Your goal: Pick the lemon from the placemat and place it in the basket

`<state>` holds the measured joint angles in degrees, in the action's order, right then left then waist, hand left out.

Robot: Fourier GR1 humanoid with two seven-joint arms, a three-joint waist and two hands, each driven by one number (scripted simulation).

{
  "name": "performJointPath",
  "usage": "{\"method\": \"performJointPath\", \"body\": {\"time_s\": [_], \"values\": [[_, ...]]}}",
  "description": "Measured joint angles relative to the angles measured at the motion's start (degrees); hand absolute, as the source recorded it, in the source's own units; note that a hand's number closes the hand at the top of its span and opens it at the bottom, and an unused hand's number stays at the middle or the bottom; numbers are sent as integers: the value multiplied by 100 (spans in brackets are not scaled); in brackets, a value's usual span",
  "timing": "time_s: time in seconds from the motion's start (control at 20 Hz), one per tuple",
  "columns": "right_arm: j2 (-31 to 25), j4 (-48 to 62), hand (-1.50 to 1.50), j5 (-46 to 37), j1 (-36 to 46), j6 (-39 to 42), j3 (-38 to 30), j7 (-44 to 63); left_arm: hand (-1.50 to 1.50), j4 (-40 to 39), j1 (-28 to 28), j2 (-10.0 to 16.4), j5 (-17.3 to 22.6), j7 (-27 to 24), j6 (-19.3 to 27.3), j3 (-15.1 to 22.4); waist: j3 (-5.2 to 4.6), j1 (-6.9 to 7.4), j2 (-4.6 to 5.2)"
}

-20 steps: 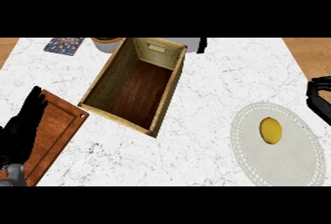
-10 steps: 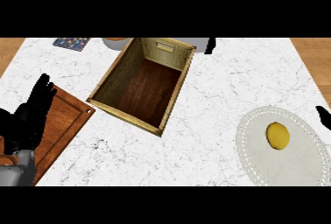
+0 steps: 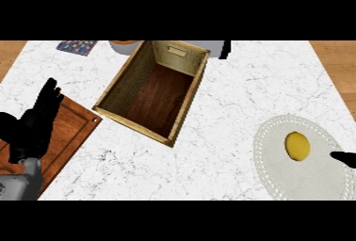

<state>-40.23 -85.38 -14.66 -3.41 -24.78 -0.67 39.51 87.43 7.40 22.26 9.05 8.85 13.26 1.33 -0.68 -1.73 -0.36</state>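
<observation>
A yellow lemon (image 3: 297, 145) lies on a round white placemat (image 3: 281, 176) at the right of the marble counter. The basket (image 3: 115, 91) is a tall woven box with a dark wooden floor, open and empty, standing at the centre back. Only a black fingertip of my right hand (image 3: 344, 158) shows at the right edge, just right of and below the lemon, apart from it. My left hand (image 3: 36, 123) stands open with fingers up at the left edge, over a wooden board.
A brown wooden cutting board (image 3: 66, 134) lies at the left under my left hand. At the back edge are a patterned blue item (image 3: 76, 46), a bowl (image 3: 125, 45) and a dark object (image 3: 225, 49).
The view has shifted, so the basket and placemat sit a little further right and lower. My right hand has come down the right edge to beside the lemon. The left hand has moved up, further into view.
</observation>
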Motion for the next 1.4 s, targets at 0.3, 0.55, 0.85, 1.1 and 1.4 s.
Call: {"method": "performJointPath", "body": {"time_s": [0.3,0.55,0.85,1.1,1.4], "values": [[-607,-1774,-150,534,-332,1111,-57,1735,0,-39,21,-29,-12,31,-22,-44,33,3,-10],[-505,-2906,-150,451,-714,1262,-280,2241,0,-36,82,-130,-93,51,-75,-42,52,68,9],[232,-3029,-150,-281,-853,1066,-214,2095,0,-318,256,-279,-207,-107,-174,-111,63,122,28],[841,-2602,-150,-646,-743,997,-198,1785,0,-363,267,-350,-273,-144,-311,-228,67,152,33],[1515,-2069,-150,-1285,-678,735,-50,1268,0,-413,399,-437,-418,-38,-377,-318,70,162,36]]}}
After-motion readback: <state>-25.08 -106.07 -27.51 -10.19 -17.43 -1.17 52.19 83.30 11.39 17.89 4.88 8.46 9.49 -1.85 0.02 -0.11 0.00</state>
